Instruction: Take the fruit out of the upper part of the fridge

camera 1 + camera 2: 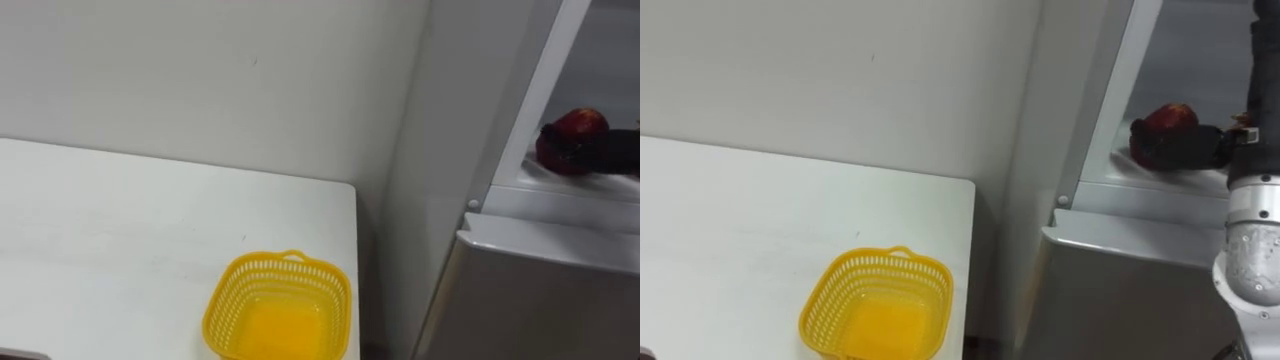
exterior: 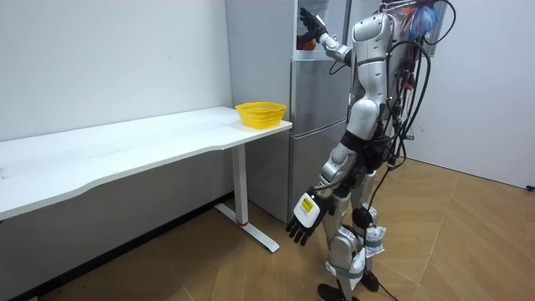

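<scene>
Inside the upper fridge (image 1: 1200, 50), we find the right hand (image 1: 1192, 148) open beside a red apple (image 1: 1168, 118); the left hand (image 2: 303, 219) hangs relaxed; a yellow basket (image 1: 823, 300) occupies the table (image 1: 740, 220).

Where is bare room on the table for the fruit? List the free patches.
The white table is bare from the wall to its front, everywhere left of the yellow basket; a strip lies between basket and wall. The basket is empty. Crowded: the fridge shelf, where the right hand is open beside the red fruit. The left hand hangs idle.
</scene>
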Controlling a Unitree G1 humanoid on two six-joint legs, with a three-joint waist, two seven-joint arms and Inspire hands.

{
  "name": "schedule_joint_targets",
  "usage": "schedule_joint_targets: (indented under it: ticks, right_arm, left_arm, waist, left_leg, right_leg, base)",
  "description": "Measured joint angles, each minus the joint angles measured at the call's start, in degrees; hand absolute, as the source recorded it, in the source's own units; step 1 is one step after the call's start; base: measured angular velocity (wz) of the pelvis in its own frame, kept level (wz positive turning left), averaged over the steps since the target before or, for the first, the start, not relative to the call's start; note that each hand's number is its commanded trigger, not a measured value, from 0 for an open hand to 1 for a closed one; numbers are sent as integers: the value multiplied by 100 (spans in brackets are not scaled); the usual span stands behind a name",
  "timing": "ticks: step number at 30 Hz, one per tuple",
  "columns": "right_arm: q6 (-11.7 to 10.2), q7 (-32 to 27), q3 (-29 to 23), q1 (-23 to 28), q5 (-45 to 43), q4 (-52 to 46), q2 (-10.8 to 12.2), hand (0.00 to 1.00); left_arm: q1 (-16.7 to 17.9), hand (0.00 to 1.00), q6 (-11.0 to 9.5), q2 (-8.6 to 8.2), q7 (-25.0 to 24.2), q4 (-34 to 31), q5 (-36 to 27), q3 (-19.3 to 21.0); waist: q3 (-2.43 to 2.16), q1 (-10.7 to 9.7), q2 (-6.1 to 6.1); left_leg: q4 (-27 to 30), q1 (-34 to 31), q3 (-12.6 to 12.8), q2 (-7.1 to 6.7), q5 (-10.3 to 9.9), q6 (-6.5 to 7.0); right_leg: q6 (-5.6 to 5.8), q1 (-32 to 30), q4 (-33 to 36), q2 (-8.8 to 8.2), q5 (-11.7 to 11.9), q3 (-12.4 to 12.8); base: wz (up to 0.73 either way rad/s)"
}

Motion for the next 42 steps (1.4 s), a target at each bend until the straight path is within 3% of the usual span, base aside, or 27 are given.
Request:
schedule_joint_targets:
  ticks: [12,23,38,39,40,41,42]
  right_arm:
    - [28,564,235,1,202,257,-74,0]
    - [21,951,221,1,446,520,-93,0]
    - [49,1512,183,-149,1129,1301,-127,0]
    - [95,1577,175,-181,1199,1336,-128,8]
    - [110,1599,169,-191,1234,1349,-130,40]
    - [136,1643,144,-193,1279,1371,-130,100]
    - [159,1665,140,-194,1323,1386,-130,100]
  left_arm:
    - [15,0,0,4,1,1,-9,49]
    - [32,0,23,19,0,1,-11,51]
    - [-50,0,212,38,-128,-6,-27,58]
    - [-46,0,250,38,-141,-7,-26,58]
    - [-40,0,267,38,-154,-7,-26,58]
    - [-37,0,330,38,-194,-10,-27,60]
    - [-28,0,375,38,-220,-10,-26,59]
  waist:
    - [42,-14,-25]
    - [32,-18,-84]
    - [15,-23,-86]
    - [6,-29,-70]
    - [1,-39,-61]
    - [-10,-41,-42]
    - [-23,-39,-22]
  left_leg:
    - [-10,-4,2,-3,0,1]
    - [9,5,1,-1,0,2]
    - [139,-23,-84,-1,-5,9]
    - [155,-33,-95,-1,-6,10]
    - [165,-39,-102,-1,-6,10]
    - [176,-49,-115,-1,-6,11]
    - [181,-50,-120,-1,-6,10]
  right_leg:
    - [-2,15,2,-11,1,-44]
    - [-12,38,6,-11,8,-50]
    - [-32,115,12,-24,22,-190]
    - [-33,115,13,-24,22,-199]
    - [-33,116,13,-24,23,-207]
    - [-35,120,13,-26,24,-234]
    - [-37,122,13,-27,25,-247]
  base:
    - [0]
    - [0]
    - [3]
    - [4]
    - [6]
    - [5]
    - [5]
